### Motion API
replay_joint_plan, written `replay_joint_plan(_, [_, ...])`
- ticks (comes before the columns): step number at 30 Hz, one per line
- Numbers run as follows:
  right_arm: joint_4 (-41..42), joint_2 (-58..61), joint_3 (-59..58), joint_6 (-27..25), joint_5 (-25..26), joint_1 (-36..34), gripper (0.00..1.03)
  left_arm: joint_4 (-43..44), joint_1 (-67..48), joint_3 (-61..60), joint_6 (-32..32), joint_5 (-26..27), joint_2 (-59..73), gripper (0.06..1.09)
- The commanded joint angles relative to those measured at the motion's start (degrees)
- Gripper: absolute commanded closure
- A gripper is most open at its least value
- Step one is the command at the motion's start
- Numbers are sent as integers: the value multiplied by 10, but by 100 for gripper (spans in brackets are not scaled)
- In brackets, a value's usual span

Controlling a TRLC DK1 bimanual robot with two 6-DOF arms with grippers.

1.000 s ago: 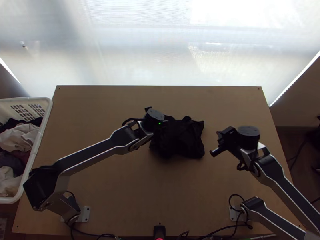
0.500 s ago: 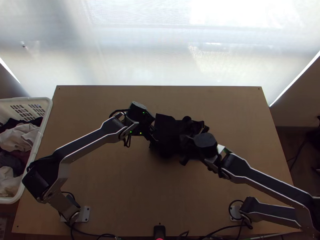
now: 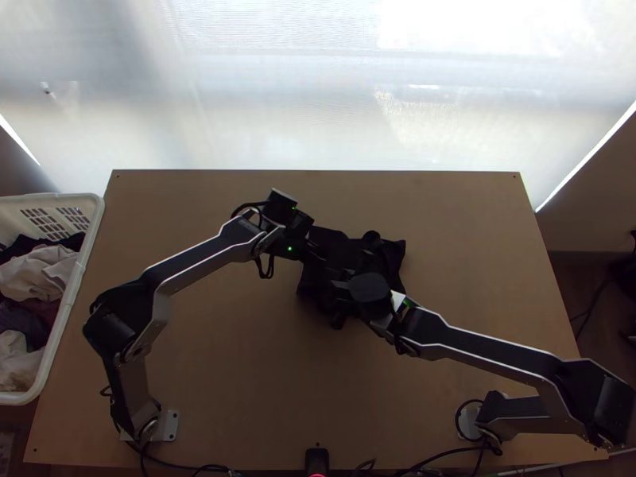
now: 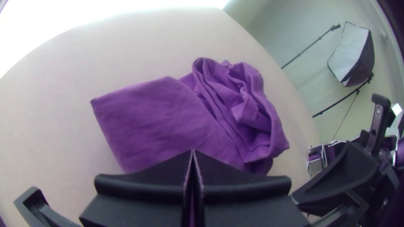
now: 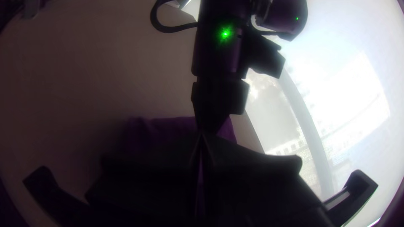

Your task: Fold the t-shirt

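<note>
While the left gripper (image 3: pixel 319 257) and right gripper (image 3: pixel 338 294) each hold their fingertips together over the t-shirt (image 4: pixel 155 122), it lies mid-tabletop (image 3: pixel 238 342), flat at one end, bunched at the other; a white basket (image 3: pixel 89 238) of clothes flanks the left edge, a bright window (image 3: pixel 270 95) the far one, with a softbox (image 4: pixel 351 52) standing off the tabletop

No readable text, label, brand, number or sign can be made out.

Glare pours from the broad white window screen (image 3: pixel 318 95) beyond the dim light-brown wooden table (image 3: pixel 238 366). The right wrist view's foreground is deeply shadowed; in the left's, fisheye distortion bows the table's edge.
</note>
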Motion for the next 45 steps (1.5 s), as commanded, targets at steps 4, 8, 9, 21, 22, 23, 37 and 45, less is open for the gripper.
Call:
replay_joint_plan(4, [53, 45, -38, -21, 2, -25, 100, 1, -9, 57, -12, 29, 87, 105])
replay_joint_plan(8, [88, 81, -48, -20, 2, -40, 100, 0, -8, 55, 0, 17, 101, 105])
replay_joint_plan(9, [97, 91, -49, -20, 2, -43, 100, -1, -7, 53, 3, 16, 102, 105])
replay_joint_plan(21, [148, 167, -59, -15, 3, -84, 100, -5, 0, -16, 51, -3, 66, 105])
replay_joint_plan(22, [149, 165, -63, -15, 4, -91, 100, -5, 0, -21, 53, -6, 64, 105])
replay_joint_plan(23, [149, 160, -67, -15, 5, -98, 100, -4, 1, -25, 57, -7, 62, 105])
replay_joint_plan(37, [131, -48, -232, -52, 4, -236, 100, 10, 8, -37, 84, -27, 58, 105])
replay_joint_plan(45, [-24, -224, -258, -26, 4, -237, 100, 3, 19, -18, 93, -27, 64, 105])
